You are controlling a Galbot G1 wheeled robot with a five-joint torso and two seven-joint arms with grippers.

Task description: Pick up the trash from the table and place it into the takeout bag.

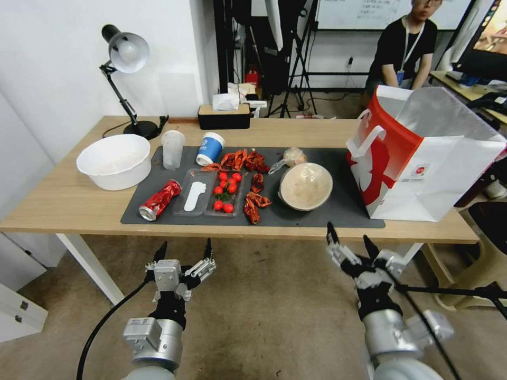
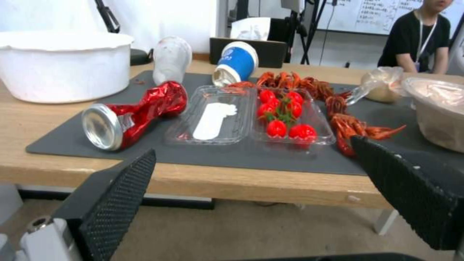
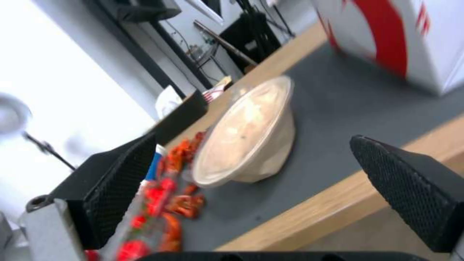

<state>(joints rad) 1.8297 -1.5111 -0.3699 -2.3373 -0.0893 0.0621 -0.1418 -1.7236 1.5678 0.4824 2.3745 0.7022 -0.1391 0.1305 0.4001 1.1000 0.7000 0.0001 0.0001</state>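
A: Hovering short of the desk, both arms sit over bare floor on the near side. The left gripper is spread wide, holding nothing, below the near-left corner of the dark mat.

B: And the other one?

A: The right gripper is also wide and empty, its tips just shy of the desk's near edge, in front of the beige bowl.

B: Where does the trash lie?

A: All on the mat. The crushed red can lies on its side at the near-left corner, open end toward the near edge. The clear cup and the blue-and-white paper cup are along the far edge, the paper cup tipped on its side. The wrapped bundle with spoon is just beyond the bowl.

B: Anything crowding them?

A: Two clear trays sit between can and bowl, the right one holding cherry tomatoes. Crayfish shells lie scattered around them, close to the bowl's left side. A white basin stands off the mat at the left.

B: The bag?

A: The takeout bag stands at the desk's right end, mouth open upward, its base overlapping the mat's right edge. A strip of bare mat separates it from the bowl.
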